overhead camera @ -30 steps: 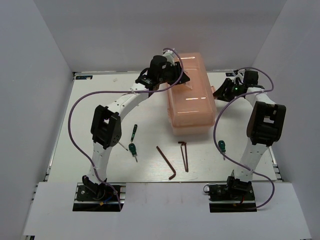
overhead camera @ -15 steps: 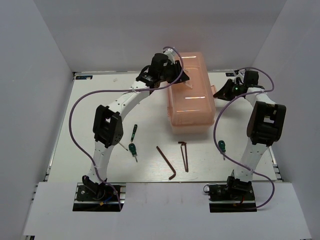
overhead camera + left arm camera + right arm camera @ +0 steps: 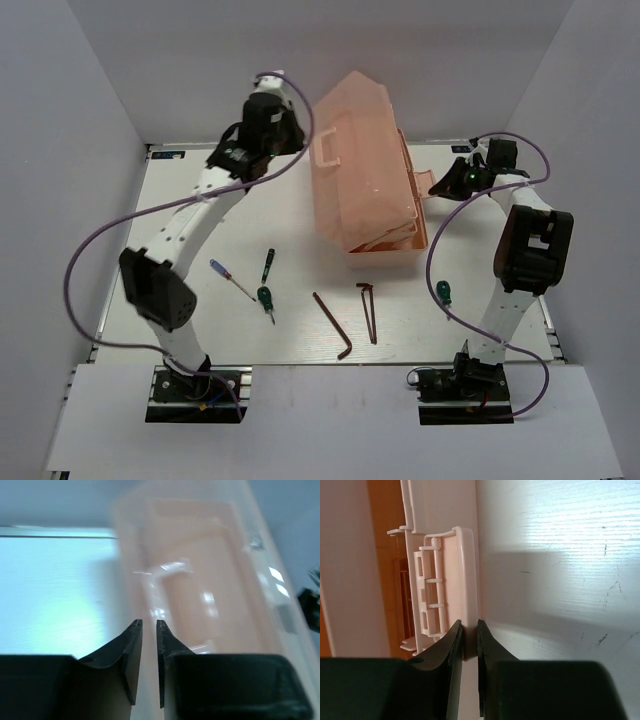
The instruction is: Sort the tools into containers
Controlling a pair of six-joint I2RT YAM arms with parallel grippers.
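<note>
We find the toolbox [image 3: 372,205] at the far middle of the table [image 3: 170,215], its lid [image 3: 352,135] tilted up toward the left. The right gripper [image 3: 469,626] pinches the toolbox by its side latch [image 3: 440,580]. The left gripper [image 3: 149,626] hangs beside the lid, fingers almost pressed together, with nothing visible between them. Nearer the bases lie the screwdrivers [image 3: 265,297] and hex keys [image 3: 333,325].

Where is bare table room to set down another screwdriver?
Bare table lies left of the toolbox, between it and the left arm, beyond the screwdrivers. The near strip is crowded: screwdrivers and two hex keys.
</note>
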